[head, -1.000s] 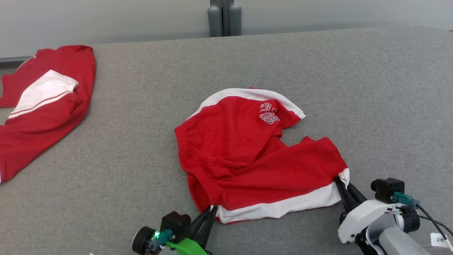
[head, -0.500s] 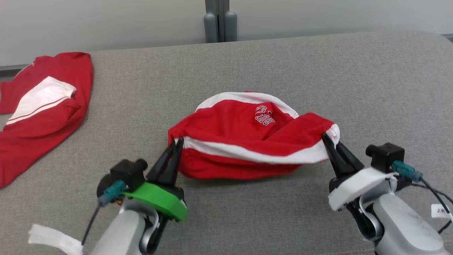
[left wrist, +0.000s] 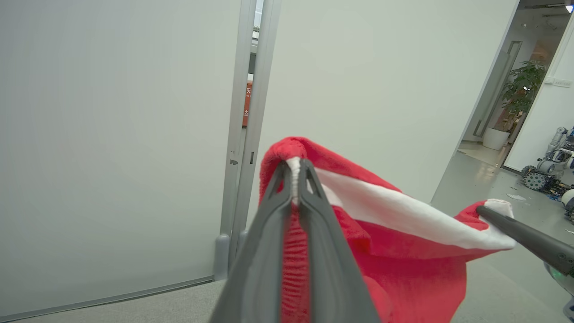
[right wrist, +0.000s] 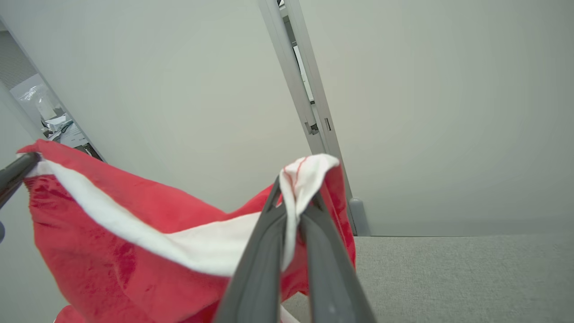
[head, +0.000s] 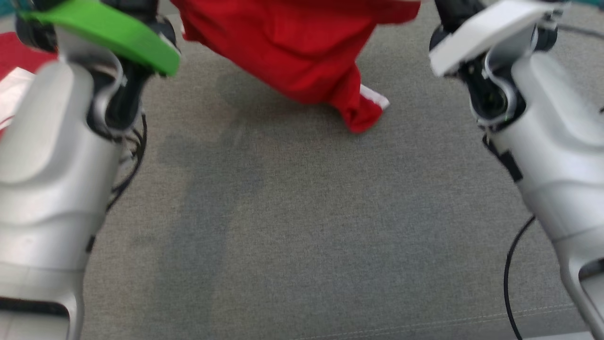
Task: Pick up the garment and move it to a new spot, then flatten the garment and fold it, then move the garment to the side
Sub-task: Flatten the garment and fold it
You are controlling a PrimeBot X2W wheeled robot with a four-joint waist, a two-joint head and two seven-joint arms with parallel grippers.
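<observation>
The garment [head: 292, 47], red shorts with white trim, hangs in the air above the grey surface, its lowest corner [head: 363, 118] just over the cloth. In the left wrist view my left gripper [left wrist: 293, 168] is shut on one end of the garment's [left wrist: 403, 251] white-banded edge. My right gripper [right wrist: 296, 197] is shut on the other end, a white corner of the garment [right wrist: 112, 233]. The edge stretches between the two grippers. Both pale forearms [head: 56, 141] [head: 542, 132] rise at the sides of the head view, with the fingertips above its top edge.
A second red and white garment [head: 9, 80] lies at the left edge of the grey padded surface [head: 302, 226]. A black cable [head: 509, 264] hangs by my right arm. A pale wall with a door frame [left wrist: 244, 112] stands behind the surface.
Both grippers have lifted the garment from the surface, first folding its near edge up, then raising it high. The head view has shifted and both arms now stand much closer in it.
</observation>
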